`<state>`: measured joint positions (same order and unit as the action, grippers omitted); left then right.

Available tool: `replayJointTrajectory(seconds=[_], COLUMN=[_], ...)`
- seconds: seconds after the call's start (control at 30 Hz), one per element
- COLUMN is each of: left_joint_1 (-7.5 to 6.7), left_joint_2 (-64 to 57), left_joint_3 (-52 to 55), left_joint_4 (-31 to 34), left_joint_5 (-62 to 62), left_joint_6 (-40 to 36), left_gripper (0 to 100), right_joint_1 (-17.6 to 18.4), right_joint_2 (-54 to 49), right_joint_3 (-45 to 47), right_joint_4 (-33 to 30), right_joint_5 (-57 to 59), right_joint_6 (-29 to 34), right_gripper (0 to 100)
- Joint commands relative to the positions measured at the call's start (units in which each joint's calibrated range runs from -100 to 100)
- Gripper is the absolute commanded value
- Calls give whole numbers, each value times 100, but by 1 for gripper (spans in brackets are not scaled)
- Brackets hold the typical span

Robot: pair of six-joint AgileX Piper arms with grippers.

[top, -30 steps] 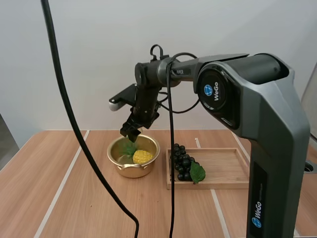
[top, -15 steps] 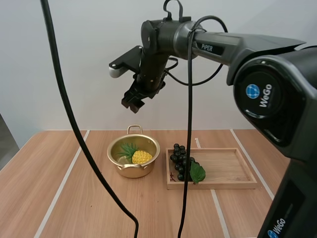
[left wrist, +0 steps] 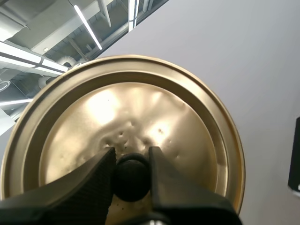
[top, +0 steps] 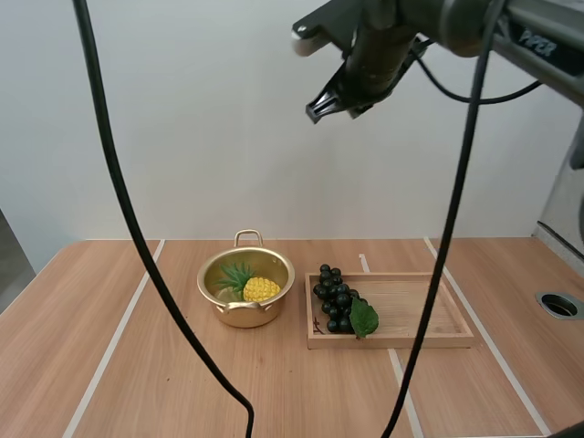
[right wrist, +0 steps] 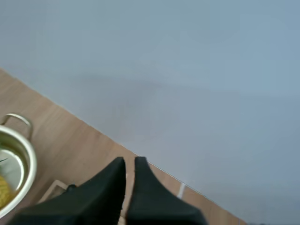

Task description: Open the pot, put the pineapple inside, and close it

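The golden pot (top: 245, 315) stands open on the table with the yellow pineapple (top: 260, 289) lying inside it. High above the table and off to the right hangs my right gripper (top: 317, 111), well away from the pot. Its fingers (right wrist: 130, 161) lie together, shut on nothing, and the pot's rim (right wrist: 21, 154) sits below and off to one side. My left gripper (left wrist: 132, 153) pinches the black knob (left wrist: 132, 176) of the golden lid (left wrist: 140, 108) and holds the lid up in the air.
A wooden tray (top: 420, 310) lies to the right of the pot, with a bunch of dark grapes (top: 336, 301) and a green leaf at its left end. Bare wooden table spreads out in front and to the left.
My right gripper rose from just over the pot, swung up and to the right, and its fingers closed. The pineapple stays in the pot.
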<state>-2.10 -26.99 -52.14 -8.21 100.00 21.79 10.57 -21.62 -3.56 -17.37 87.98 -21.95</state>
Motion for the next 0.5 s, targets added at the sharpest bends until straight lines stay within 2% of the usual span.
replayJointTrajectory(seconds=[0.0, 0.23, 0.37, 0.47], left_joint_1=[-18, -18, -18, -18], left_joint_2=[-41, 83, 185, 259], left_joint_3=[-22, 58, 58, 58], left_joint_4=[17, -60, -138, -248], left_joint_5=[0, 0, 0, 0], left_joint_6=[-115, -600, -719, -766], left_gripper=[0, 0, 0, 0], right_joint_1=[-293, -812, -965, -1062], right_joint_2=[-361, -932, -1284, -1621], right_joint_3=[-51, -33, 528, 1293], right_joint_4=[122, 1260, 1436, 1436], right_joint_5=[-142, -448, -1243, -2157], right_joint_6=[158, 158, 188, 199], right_gripper=[0, 0, 0, 0])
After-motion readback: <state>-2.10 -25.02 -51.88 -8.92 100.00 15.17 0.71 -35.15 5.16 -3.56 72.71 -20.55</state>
